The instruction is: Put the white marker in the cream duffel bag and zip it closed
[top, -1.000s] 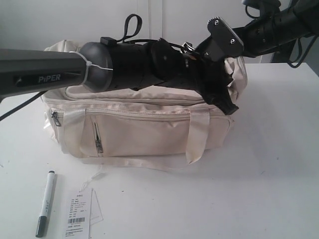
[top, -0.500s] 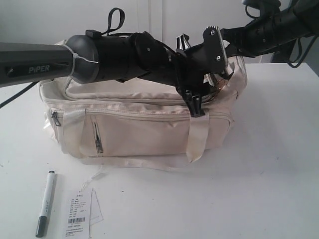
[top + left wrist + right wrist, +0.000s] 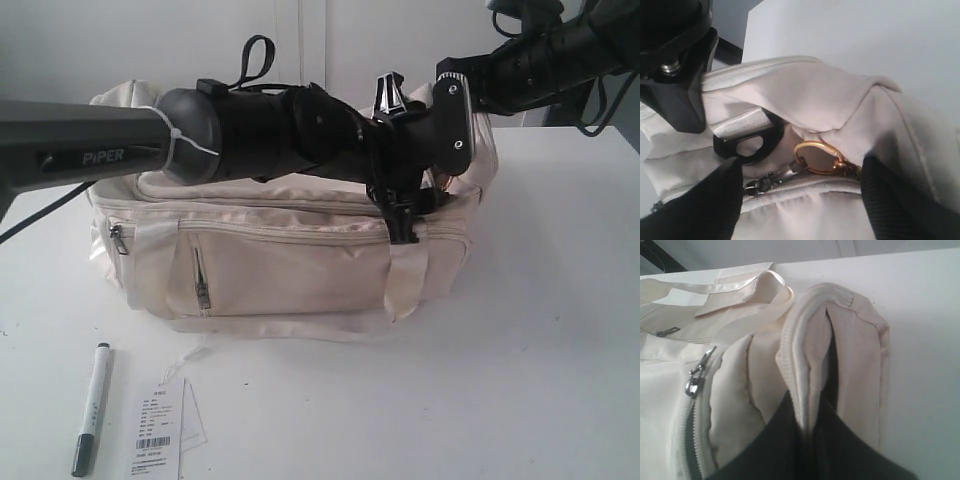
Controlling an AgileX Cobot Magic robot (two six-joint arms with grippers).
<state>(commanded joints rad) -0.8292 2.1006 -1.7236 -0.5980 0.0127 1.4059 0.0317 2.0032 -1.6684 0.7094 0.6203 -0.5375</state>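
The white marker (image 3: 93,408) with its dark cap lies on the table in front of the cream duffel bag (image 3: 290,260), outside it. My left gripper (image 3: 402,218) reaches across the bag's top to its right end. It is open, and its fingers (image 3: 700,205) straddle the top zip, with the grey zipper pull (image 3: 765,181) and a gold ring (image 3: 817,156) between them. My right gripper (image 3: 812,432) is shut on a fold of the bag's end fabric (image 3: 810,345). A zip slider (image 3: 694,380) shows beside that fold.
A white barcode paper tag (image 3: 158,430) lies next to the marker at the front left. A black plastic strap loop (image 3: 747,145) sits by the gold ring. The bag's webbing handle (image 3: 405,285) hangs down its front. Bare white table lies right of the bag.
My left gripper has swung left from the bag's right corner to the top zip. The right gripper has stayed in place, holding the bag's end.
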